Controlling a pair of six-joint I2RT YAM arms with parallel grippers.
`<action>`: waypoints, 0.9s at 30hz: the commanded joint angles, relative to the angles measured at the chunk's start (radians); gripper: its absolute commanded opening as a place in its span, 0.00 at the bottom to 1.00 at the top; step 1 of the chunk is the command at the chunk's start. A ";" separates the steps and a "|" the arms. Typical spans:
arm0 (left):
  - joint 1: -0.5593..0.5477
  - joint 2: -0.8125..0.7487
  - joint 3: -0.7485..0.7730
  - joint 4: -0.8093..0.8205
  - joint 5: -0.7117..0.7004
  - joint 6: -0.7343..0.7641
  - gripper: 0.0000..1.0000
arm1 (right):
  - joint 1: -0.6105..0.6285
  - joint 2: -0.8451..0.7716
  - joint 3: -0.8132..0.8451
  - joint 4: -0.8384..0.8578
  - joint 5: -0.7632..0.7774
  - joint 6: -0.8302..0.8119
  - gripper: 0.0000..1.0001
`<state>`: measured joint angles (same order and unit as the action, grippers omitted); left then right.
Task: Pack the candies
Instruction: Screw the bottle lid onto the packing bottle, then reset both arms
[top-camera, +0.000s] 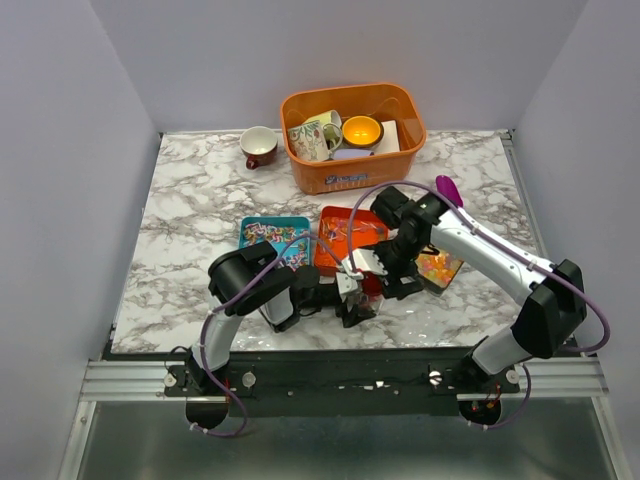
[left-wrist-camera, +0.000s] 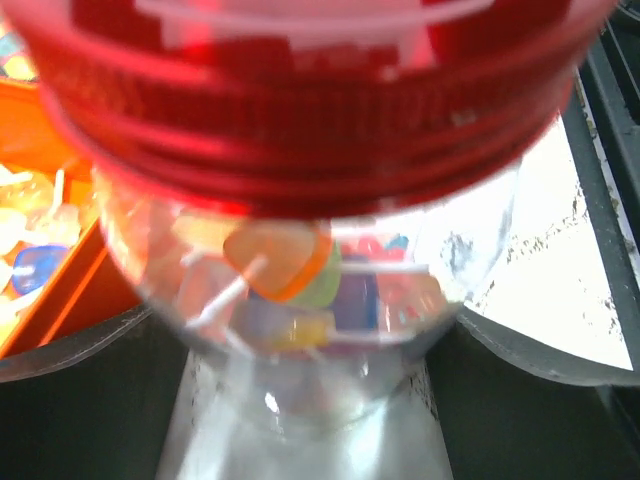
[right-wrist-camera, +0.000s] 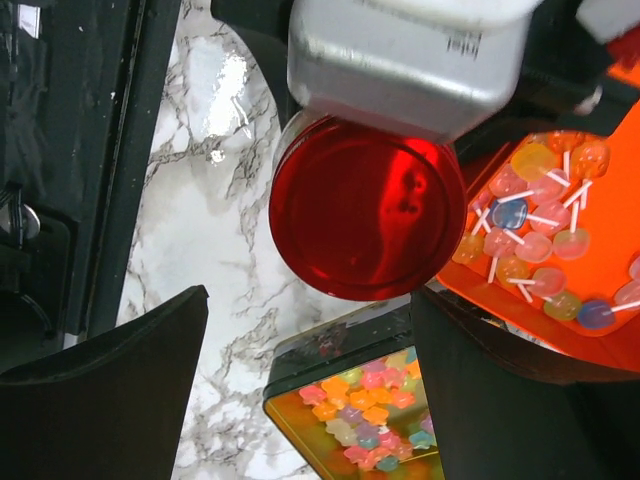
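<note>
R gripper (right-wrist-camera: 308, 300) wide open w/ red lid (right-wrist-camera: 365, 215) just past its tips, jar (left-wrist-camera: 300, 390) of candies (left-wrist-camera: 285, 265) upright in L gripper (left-wrist-camera: 305, 320), grip unclear.

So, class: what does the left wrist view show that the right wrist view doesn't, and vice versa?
Only the left wrist: the clear side of the jar, with sweets on sticks inside. Only the right wrist: a dark tray of small jellies. Both: the red lid, the orange tray and the marble table.
</note>
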<state>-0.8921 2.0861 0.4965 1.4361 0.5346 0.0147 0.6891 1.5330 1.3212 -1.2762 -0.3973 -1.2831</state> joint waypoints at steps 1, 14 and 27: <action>0.015 -0.044 -0.093 0.026 -0.016 -0.012 0.99 | -0.043 0.009 0.022 -0.040 0.029 0.030 0.88; 0.048 -0.654 -0.193 -0.515 0.186 -0.049 0.99 | -0.337 -0.063 0.204 0.195 -0.052 0.497 0.90; 0.501 -1.223 0.092 -1.390 -0.217 0.154 0.99 | -0.910 -0.206 0.006 0.587 0.172 1.329 1.00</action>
<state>-0.6350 0.8482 0.5053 0.3336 0.4511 0.1936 -0.0555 1.3170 1.3903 -0.8085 -0.2775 -0.2993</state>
